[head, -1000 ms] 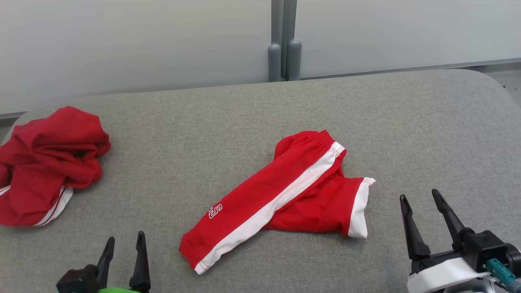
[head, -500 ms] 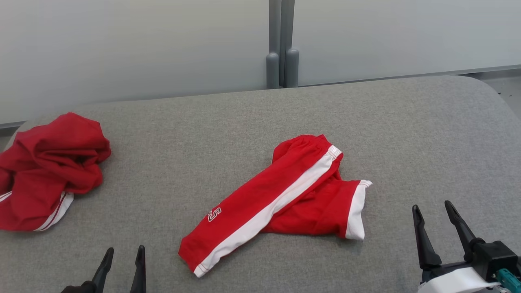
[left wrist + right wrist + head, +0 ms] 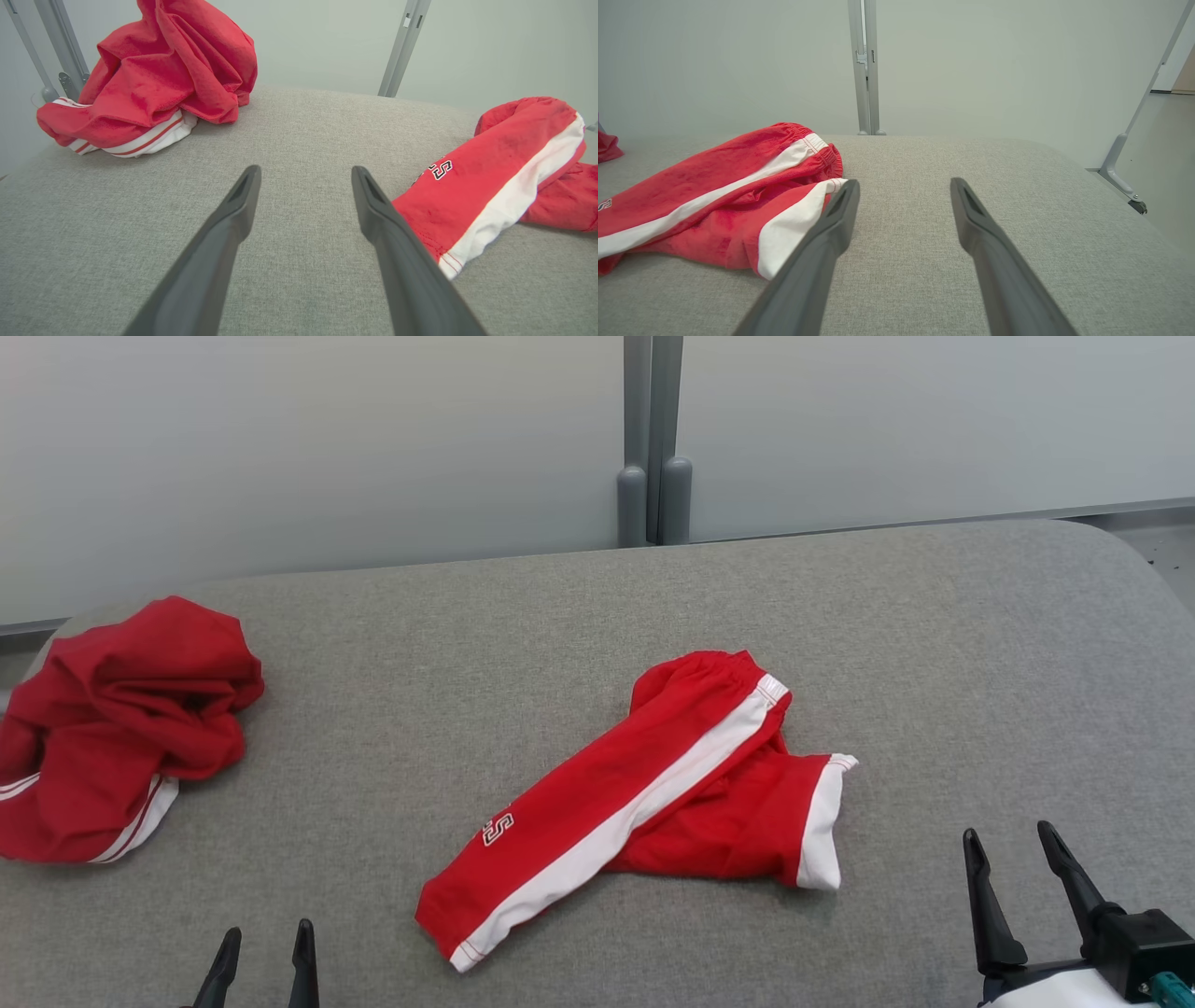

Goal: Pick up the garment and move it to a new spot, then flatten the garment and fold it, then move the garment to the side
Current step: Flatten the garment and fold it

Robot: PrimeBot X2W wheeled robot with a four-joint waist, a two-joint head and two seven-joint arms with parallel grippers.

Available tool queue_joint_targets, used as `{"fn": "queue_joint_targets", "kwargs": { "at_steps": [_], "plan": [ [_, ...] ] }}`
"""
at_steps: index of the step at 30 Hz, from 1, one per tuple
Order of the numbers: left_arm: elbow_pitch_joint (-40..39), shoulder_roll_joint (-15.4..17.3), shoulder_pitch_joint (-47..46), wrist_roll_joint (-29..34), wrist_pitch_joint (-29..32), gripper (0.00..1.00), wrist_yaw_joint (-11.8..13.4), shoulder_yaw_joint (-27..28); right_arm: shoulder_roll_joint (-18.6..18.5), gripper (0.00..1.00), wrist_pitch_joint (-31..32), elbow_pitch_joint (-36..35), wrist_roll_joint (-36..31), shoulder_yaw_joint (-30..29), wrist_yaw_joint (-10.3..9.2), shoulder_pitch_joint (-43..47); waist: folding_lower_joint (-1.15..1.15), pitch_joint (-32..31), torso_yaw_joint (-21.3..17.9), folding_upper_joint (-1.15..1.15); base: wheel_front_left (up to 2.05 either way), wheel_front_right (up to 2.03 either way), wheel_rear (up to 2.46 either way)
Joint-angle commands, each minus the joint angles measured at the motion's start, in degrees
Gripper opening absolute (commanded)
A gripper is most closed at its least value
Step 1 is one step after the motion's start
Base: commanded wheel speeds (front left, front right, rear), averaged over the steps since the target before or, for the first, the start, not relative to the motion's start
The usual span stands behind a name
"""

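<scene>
- Apparently folded, the red shorts [image 3: 644, 793], white stripe up, lie at the centre of the grey surface [image 3: 934, 644].
- A crumpled red garment [image 3: 131, 709] sits at 9 o'clock.
- The left gripper [image 3: 267, 931], at 7 o'clock, and the right gripper [image 3: 1008, 832], at 5 o'clock, stand spread and empty.

I've drawn the left gripper [image 3: 267, 927] and right gripper [image 3: 1008, 829] back toward the near edge, farther from the garment [image 3: 635, 784]; my head camera shifted slightly too.

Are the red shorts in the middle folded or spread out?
Folded, loosely. The shorts lie doubled, one leg across the other, not spread flat.
</scene>
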Motion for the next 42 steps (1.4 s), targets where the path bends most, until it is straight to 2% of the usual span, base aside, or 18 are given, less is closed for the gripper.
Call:
{"fn": "queue_joint_targets", "kwargs": {
  "at_steps": [1, 12, 18, 21, 24, 33, 38, 42],
  "plan": [
    [-0.5, -0.2, 0.5, 0.4, -0.2, 1.0, -0.2, -0.2, 0.1, 1.0, -0.2, 0.0, -0.8, 0.2, 0.01, 0.1, 0.0, 0.0, 0.2, 0.66, 0.0, 0.0, 0.0],
    [-0.2, -0.6, 0.3, -1.2, -0.2, 1.0, -0.2, -1.0, -0.8, 1.0, -0.2, -0.2, -1.1, 1.8, 0.01, -1.2, 0.0, -0.1, 1.1, 0.66, 0.0, 0.0, 0.0],
    [1.7, -0.3, -1.8, -4.8, 1.4, 1.0, -0.2, -4.2, -3.7, 1.0, -0.2, 1.4, -1.0, 5.3, 0.01, -4.2, 0.0, 0.7, 2.5, 0.66, 0.0, 0.0, 0.0],
    [0.2, -0.3, -2.5, -8.9, 6.4, 1.0, -0.2, -6.4, -5.9, 1.0, 0.2, 4.1, -1.0, 6.9, 0.01, -7.5, 0.0, 1.2, 3.7, 0.66, 0.0, 0.0, 0.0],
    [-3.5, -0.7, -2.9, -13.5, 13.5, 1.0, -0.2, -7.7, -8.9, 1.0, 4.0, 6.2, -0.7, 9.6, 0.0, -12.1, 0.0, 2.0, 4.9, 0.66, 0.0, 0.0, 0.0],
    [-14.2, -1.9, -6.0, -19.2, 33.0, 1.0, 3.3, -13.0, -16.9, 1.0, 24.6, 8.3, 3.2, 19.8, 0.0, -30.0, 0.0, 8.9, 9.0, 0.66, 0.0, 0.0, 0.0],
    [-16.5, -2.8, -6.6, -21.6, 40.0, 1.0, 5.0, -16.2, -21.2, 1.0, 31.5, 10.7, 8.5, 28.9, 0.0, -36.9, 0.0, 10.7, 10.5, 0.66, 0.0, 0.0, 0.0],
    [-18.9, -3.2, -6.4, -23.4, 43.4, 1.0, 6.0, -17.7, -24.9, 1.0, 34.6, 11.1, 12.5, 34.2, 0.0, -39.6, 0.0, 11.6, 11.6, 0.66, 0.0, 0.0, 0.0]
  ]
}}
